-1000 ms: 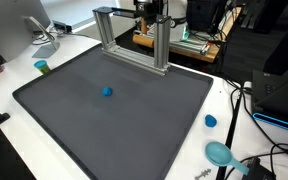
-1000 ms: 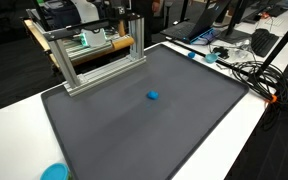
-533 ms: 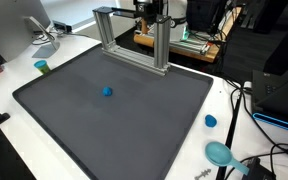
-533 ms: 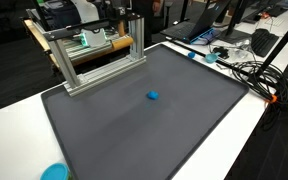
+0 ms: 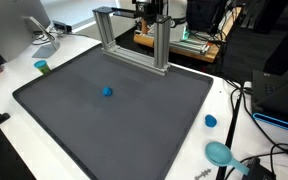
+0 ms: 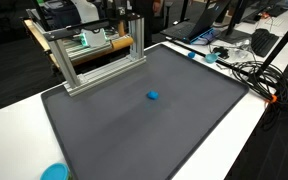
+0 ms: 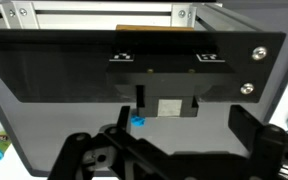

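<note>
A small blue object (image 5: 107, 91) (image 6: 153, 96) lies alone near the middle of a dark grey mat (image 5: 144, 125) (image 6: 134, 130). In the wrist view the blue object (image 7: 137, 119) shows just below a black plate with screws, on the grey mat (image 7: 44, 115). My gripper (image 7: 184, 128) is open and holds nothing. Its dark fingers (image 7: 246, 125) rise from the bottom edge on either side, and the object lies by the left one, well below it. I cannot make out the gripper in the exterior views.
An aluminium frame (image 5: 134, 40) (image 6: 94, 55) (image 7: 104, 14) stands along the mat's far edge. A green tub with a blue lid, a blue lump (image 5: 210, 121) and a teal scoop (image 5: 220, 152) (image 6: 54, 172) sit on the white table. Cables (image 6: 246, 70) lie off one side.
</note>
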Controlling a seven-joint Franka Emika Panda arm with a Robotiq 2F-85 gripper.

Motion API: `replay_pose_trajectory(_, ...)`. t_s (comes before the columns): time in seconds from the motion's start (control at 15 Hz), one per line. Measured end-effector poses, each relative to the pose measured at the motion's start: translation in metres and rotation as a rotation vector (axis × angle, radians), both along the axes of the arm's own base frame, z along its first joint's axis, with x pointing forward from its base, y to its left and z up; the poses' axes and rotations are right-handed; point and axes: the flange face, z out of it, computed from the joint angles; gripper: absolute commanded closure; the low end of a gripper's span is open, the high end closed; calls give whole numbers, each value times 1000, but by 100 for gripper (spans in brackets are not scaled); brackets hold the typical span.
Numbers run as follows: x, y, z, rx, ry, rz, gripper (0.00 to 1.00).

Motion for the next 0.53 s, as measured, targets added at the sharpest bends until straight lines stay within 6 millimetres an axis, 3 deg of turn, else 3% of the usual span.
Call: replay_pose_trajectory(0.53,-2,-6,-2,-24,19,-5,0)
